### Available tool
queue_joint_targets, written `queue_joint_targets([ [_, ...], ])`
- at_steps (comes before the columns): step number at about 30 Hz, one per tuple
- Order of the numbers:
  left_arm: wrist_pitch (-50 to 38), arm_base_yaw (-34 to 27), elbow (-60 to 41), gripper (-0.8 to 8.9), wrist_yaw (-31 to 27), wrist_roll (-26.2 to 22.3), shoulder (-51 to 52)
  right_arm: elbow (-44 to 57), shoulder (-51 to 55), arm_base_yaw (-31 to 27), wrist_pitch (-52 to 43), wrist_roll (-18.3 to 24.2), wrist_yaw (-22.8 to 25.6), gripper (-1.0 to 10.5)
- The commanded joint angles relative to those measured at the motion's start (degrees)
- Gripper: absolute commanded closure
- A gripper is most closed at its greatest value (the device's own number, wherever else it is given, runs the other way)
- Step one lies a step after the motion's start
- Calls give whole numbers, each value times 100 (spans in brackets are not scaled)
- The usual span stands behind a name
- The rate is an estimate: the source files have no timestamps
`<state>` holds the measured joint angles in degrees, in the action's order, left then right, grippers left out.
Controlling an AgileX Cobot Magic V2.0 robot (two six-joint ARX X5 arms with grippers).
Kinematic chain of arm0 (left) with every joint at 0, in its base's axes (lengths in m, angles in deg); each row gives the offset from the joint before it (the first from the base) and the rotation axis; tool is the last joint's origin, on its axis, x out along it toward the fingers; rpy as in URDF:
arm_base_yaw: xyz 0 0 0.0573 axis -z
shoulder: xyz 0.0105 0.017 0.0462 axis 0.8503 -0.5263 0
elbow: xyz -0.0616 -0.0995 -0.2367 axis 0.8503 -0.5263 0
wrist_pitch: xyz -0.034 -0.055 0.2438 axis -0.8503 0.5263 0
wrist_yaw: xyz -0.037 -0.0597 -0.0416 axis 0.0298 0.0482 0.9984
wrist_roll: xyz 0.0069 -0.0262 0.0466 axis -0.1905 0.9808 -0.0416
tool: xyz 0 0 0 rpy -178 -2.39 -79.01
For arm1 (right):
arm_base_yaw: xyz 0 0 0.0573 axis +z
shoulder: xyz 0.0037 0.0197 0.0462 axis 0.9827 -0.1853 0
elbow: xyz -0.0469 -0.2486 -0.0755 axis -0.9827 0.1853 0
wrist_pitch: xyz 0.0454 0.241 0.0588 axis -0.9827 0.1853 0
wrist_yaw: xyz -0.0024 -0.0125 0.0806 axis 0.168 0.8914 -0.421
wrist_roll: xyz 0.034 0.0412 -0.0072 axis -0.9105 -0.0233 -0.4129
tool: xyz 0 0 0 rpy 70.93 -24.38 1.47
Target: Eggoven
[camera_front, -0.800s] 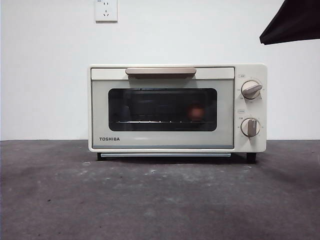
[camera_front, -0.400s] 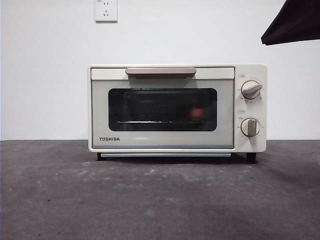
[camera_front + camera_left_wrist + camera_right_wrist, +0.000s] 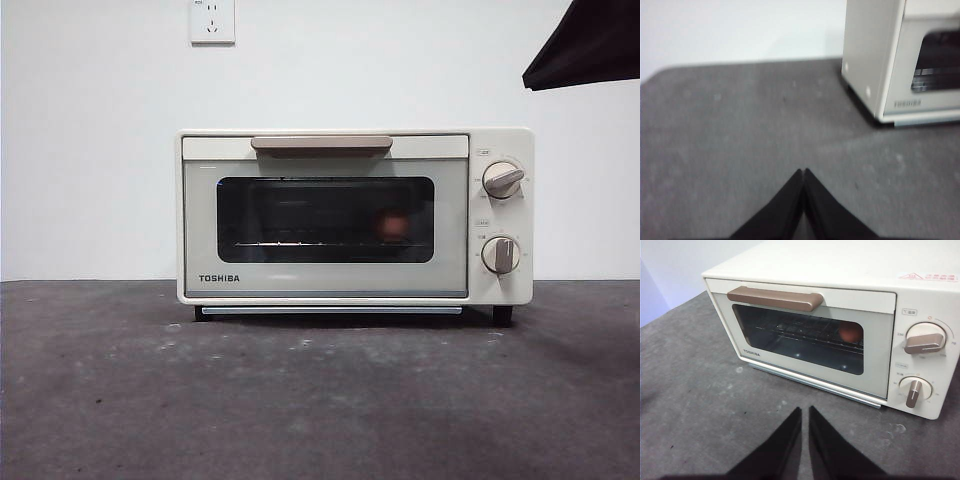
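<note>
The cream Toshiba toaster oven [image 3: 355, 215] stands at the back of the table with its door closed. The reddish-brown egg [image 3: 393, 226] lies on the rack inside, behind the dark glass on the dial side; it also shows in the right wrist view [image 3: 851, 332]. My right gripper [image 3: 804, 412] hangs in the air in front of the oven [image 3: 840, 325], jaws nearly together and empty. It shows as a black tip [image 3: 585, 45] at the top right of the front view. My left gripper [image 3: 803, 172] is shut and empty over the bare table, off to the side of the oven [image 3: 900, 60].
The dark grey table [image 3: 320, 400] stretches out in front of the oven. A white wall with a socket [image 3: 212, 20] stands behind. The tan handle [image 3: 321, 144] and two grey dials [image 3: 502, 180] face forward.
The black arm tip at the top right of the front view has hardly moved. The oven and egg have not moved.
</note>
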<state>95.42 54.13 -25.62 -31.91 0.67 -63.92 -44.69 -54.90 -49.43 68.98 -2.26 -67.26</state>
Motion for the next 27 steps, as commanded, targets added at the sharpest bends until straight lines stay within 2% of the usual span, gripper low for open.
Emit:
queue_joint_targets([
  [1,-17,-15,-157,806,13,275,7,-28,-15,31,-63,31,9,943],
  [3,-50,-15,-157,806,13,422,7,-28,-15,31,-66,31,9,943],
  [24,-66,-15,-157,806,13,422,-7,-28,-2,31,-87,31,9,943],
  [27,-66,-15,-157,806,13,422,-7,-26,389,-199,37,199,96,943],
])
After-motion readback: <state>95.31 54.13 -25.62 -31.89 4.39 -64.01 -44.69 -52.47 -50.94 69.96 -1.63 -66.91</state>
